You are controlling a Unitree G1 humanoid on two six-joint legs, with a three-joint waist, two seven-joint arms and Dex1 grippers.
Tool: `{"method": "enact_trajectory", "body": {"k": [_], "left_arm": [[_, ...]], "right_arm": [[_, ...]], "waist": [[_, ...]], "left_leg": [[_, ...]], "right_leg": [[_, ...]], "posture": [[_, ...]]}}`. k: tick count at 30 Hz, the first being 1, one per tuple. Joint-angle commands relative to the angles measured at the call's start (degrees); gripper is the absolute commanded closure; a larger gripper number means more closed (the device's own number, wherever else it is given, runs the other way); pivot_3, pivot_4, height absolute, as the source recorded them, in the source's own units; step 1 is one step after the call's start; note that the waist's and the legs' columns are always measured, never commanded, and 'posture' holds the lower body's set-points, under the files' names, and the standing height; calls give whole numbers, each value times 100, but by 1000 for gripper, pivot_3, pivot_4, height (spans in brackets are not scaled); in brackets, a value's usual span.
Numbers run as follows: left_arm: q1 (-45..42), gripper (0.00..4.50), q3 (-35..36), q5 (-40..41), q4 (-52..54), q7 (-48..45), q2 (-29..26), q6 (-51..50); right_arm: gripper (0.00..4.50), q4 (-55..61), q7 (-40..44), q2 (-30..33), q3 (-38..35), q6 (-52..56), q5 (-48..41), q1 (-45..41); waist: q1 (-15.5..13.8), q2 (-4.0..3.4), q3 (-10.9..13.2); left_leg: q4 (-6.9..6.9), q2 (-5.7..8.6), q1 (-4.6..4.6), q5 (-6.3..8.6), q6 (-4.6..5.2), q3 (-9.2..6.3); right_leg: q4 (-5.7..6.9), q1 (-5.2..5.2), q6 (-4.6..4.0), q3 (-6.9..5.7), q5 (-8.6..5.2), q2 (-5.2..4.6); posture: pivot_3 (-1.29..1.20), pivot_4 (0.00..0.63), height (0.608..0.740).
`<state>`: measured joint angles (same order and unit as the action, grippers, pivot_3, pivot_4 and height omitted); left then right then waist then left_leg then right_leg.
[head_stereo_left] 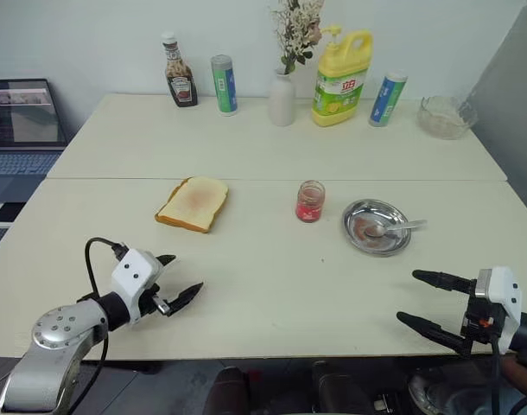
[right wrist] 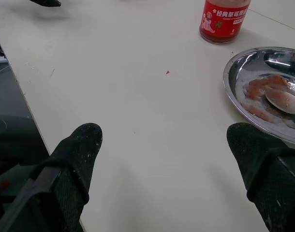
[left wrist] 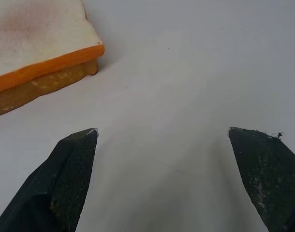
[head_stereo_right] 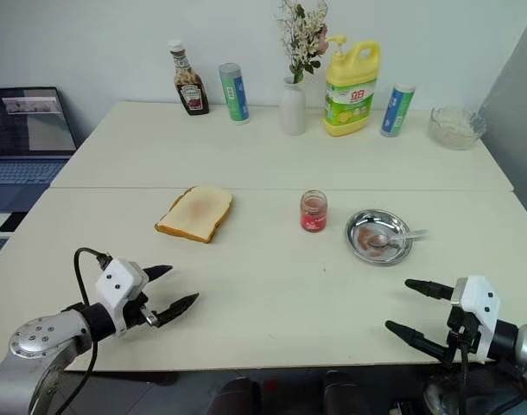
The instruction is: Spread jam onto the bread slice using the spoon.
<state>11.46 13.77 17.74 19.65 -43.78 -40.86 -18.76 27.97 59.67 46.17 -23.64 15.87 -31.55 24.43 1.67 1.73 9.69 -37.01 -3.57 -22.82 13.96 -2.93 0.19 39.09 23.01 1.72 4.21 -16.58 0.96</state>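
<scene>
Both our grippers, left (head_stereo_left: 180,277) and right (head_stereo_left: 426,299), hang wide open and empty near the table edge; spoon (head_stereo_left: 393,228) lies in the dish (head_stereo_left: 358,214) beside the jam (head_stereo_left: 310,201), bread slice (head_stereo_left: 193,203) well apart, so the thin handle may slip when pinched.

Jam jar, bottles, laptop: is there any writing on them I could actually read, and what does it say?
"经典草莓果酱": red label of the jam jar, seen from the right wrist.
Yellow detergent bottle: red characters on its label, too small to read.
Brown sauce bottle: label too small to read.
Green-labelled can and blue-labelled can: print too small to read.
Laptop: screen text too small to read.
</scene>
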Motion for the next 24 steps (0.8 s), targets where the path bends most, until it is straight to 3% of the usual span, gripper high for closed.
{"method": "enact_trajectory", "body": {"k": [1,10,24], "left_arm": [[-59,0,43,18,35,-24,4,136],[-233,0,-104,-438,-46,190,24,434],[-426,0,39,-40,-302,61,329,931]], "right_arm": [[23,48,7,-36,-196,-116,1,42],[23,-59,7,-105,-189,-230,76,134],[23,64,-405,-409,-70,-89,91,128]], "waist": [[0,0,0],[0,0,0],[0,-1,-1]], "left_leg": [[0,0,1,0,0,0],[0,0,1,0,0,-1],[-2,0,4,0,0,-2]], "right_leg": [[0,0,0,0,0,0],[0,-2,0,0,0,0],[-1,-9,0,-1,0,0]], "posture": [[0,150,740],[0,150,740],[0,150,740]]}}
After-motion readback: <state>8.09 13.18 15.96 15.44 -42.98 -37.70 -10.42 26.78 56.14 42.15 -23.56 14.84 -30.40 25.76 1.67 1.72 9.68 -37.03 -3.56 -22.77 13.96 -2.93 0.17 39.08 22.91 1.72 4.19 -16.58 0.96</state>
